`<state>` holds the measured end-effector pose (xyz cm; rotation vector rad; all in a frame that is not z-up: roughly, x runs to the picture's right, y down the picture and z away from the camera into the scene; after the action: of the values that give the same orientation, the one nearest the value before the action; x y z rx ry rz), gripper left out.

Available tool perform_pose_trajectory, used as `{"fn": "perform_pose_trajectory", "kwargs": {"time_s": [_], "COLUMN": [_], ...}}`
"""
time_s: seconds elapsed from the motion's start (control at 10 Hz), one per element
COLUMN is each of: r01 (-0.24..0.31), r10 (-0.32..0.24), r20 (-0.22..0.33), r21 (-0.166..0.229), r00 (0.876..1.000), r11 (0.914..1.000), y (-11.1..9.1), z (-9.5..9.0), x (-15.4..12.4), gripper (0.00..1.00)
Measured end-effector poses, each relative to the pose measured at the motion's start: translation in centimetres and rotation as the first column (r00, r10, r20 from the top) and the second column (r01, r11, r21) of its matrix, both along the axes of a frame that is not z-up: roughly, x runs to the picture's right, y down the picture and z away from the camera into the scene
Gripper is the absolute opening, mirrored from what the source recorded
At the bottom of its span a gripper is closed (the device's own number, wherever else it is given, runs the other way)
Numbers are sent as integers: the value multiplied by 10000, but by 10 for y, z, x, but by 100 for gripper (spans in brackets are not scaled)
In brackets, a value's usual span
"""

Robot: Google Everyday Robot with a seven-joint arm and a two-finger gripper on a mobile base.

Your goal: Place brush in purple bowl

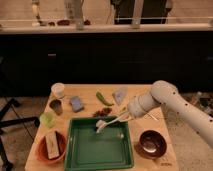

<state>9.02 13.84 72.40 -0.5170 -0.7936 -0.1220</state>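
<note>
One brush (109,123), apparently pinched by fingers (126,116) over one green tray (100,148); one purple bowl (152,143).

High front view, pincer (126,118) right of centre

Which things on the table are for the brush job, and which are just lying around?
For the job: slim white long-handled brush; glossy dark purple round bowl; gripper above the rectangular green plastic tray, jaws shut on the brush.
Lying about: that tray; orange-red bowl; long green pepper; blue sponge; white cup.
</note>
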Motion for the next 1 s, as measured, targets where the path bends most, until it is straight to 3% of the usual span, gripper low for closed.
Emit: {"fn": "perform_pose_trajectory", "kwargs": {"time_s": [0.6,1.0], "r01": [-124,37], "r10": [121,-11], "r20": [-202,462], "r21": [-151,-568], "r00": [9997,9989], "r11": [9998,9984], "y": [-2,5], "z": [-1,-1], "x": [75,74], "gripper": [10,10]}}
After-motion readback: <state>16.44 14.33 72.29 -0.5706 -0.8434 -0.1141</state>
